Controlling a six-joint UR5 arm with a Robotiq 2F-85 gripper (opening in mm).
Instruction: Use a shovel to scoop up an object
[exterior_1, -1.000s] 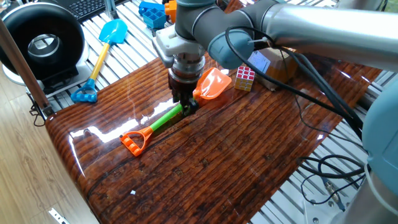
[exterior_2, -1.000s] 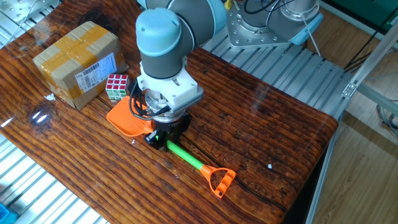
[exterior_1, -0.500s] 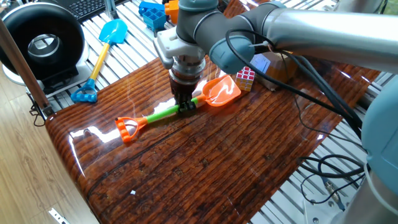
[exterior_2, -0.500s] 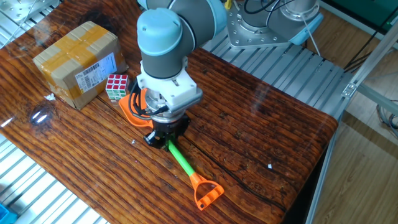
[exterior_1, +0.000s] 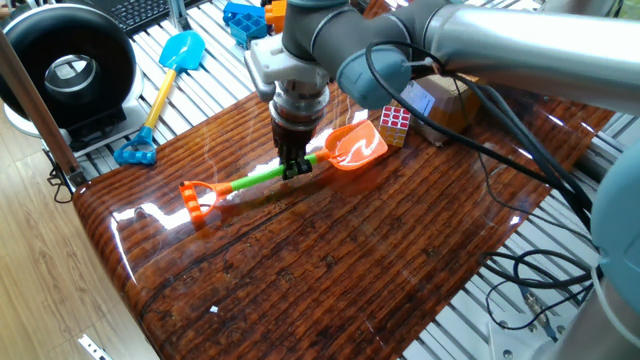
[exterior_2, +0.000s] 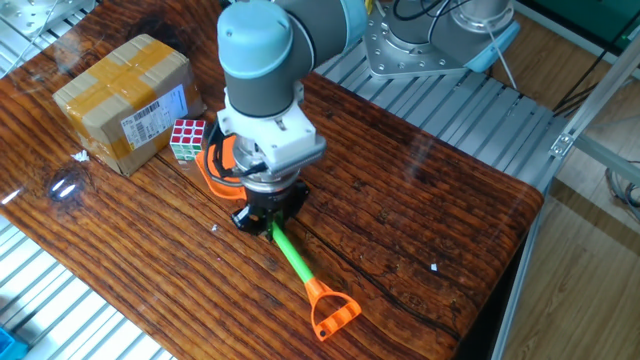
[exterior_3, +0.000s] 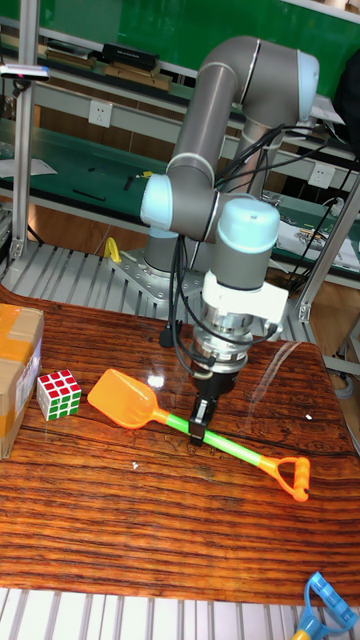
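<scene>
Centre of frame, claw: pinched on the green shaft of the shovel.
Blade: aimed at the cube for scooping; a gap is left.

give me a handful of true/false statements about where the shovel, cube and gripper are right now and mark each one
1. The gripper is shut on the green shaft of the orange shovel. True.
2. The Rubik's cube is sitting in the scoop. False: it stands on the table just ahead of the blade, apart from it in the tall view.
3. The cube stands beside the cardboard box. True.
4. The blue shovel lies on the wooden tabletop. False: it lies on the metal slats beyond the table's edge.
5. The shovel's D-handle points toward the cube. False: the blade end faces the cube.
</scene>
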